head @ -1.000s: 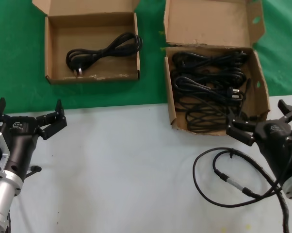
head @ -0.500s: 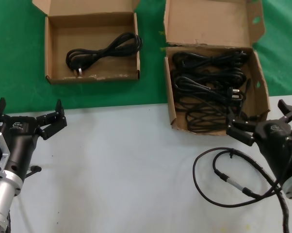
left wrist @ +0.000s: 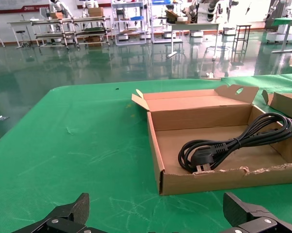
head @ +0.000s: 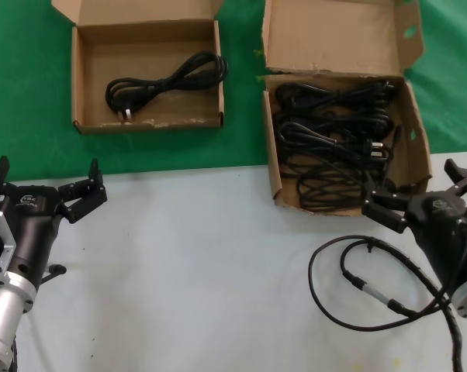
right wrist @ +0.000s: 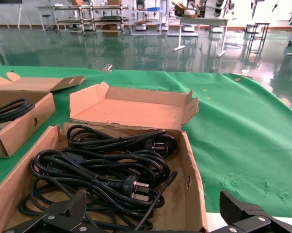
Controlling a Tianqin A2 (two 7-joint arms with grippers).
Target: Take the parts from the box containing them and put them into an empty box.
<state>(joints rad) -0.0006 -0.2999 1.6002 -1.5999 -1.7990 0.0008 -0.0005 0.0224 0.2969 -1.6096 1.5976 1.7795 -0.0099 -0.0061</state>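
Green-and-white surface point(head: 179, 256) seen under both arms. Left gripper point(head: 43, 190) hovering with fingers apart, nothing held. Ahead of it, shallow box point(head: 82, 85) with one cord point(head: 167, 81) laid inside. Shallow box point(head: 271, 167) holding bundled cords point(head: 334, 132) just ahead of right gripper point(head: 420, 190), fingers spread, nothing held. Thick cable point(head: 350, 271) looped on surface beside right arm.

No readable text, number or brand is present. The left gripper point(head: 46, 188) carries a small pale emblem on its black housing, and the right gripper point(head: 420, 192) carries a similar one; neither can be read. The cardboard boxes show plain brown surfaces with no printing. A red strip on the far wall point(left wrist: 17, 8) bears characters too small to read.
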